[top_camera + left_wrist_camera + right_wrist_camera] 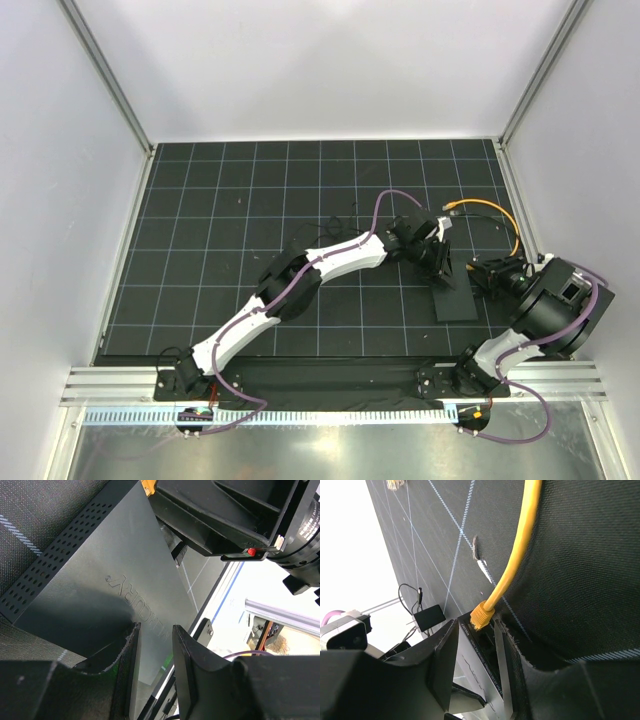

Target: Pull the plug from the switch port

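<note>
left gripper (156, 652): jaws partly apart over switch (100, 575), holding nothing | switch near right edge of table (250, 200) | plug (481, 615) seated in switch port (489, 626) | right gripper (475, 642): jaws apart, flanking plug, unclamped | pull not yet done

Both arms look like the same build. The left arm (300, 272) and right arm (505, 348) have white shells with chunky black joints, and a purple cable (378, 208) snakes loosely along each. The bases (185, 372) are black. The left tool (156, 629) has matte black fingers (195, 665). There's also a tiny red tab (251, 552) on the right arm's wrist.
</note>
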You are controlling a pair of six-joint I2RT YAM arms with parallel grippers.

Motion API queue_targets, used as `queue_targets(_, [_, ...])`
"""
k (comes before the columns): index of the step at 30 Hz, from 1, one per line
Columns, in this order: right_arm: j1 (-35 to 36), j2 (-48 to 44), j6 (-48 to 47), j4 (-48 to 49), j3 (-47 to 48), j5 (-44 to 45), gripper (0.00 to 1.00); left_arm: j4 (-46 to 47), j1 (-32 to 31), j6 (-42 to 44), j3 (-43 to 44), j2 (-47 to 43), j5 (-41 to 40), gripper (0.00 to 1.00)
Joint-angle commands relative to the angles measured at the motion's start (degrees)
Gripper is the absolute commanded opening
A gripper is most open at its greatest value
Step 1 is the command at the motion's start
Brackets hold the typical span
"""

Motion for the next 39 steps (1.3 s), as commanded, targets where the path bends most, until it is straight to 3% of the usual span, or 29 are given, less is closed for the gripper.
queue_targets(1, [0.06, 2.27, -3.32, -3.95, -0.48, 3.87, 0.44, 0.28, 0.25, -0.49, 1.51, 0.04, 1.30, 0.35])
queue_targets(24, [0.67, 1.66, -4.64, -6.14, 0.13, 6.59, 0.40, 0.46, 0.25, -0.76, 0.10, 0.47, 1.82, 0.34])
queue_targets(39, [1.37, 1.74, -4.46, -7.11, 0.84, 10.19, 0.28, 0.19, 0.33, -1.46, -2.09, 0.48, 1.65, 0.34])
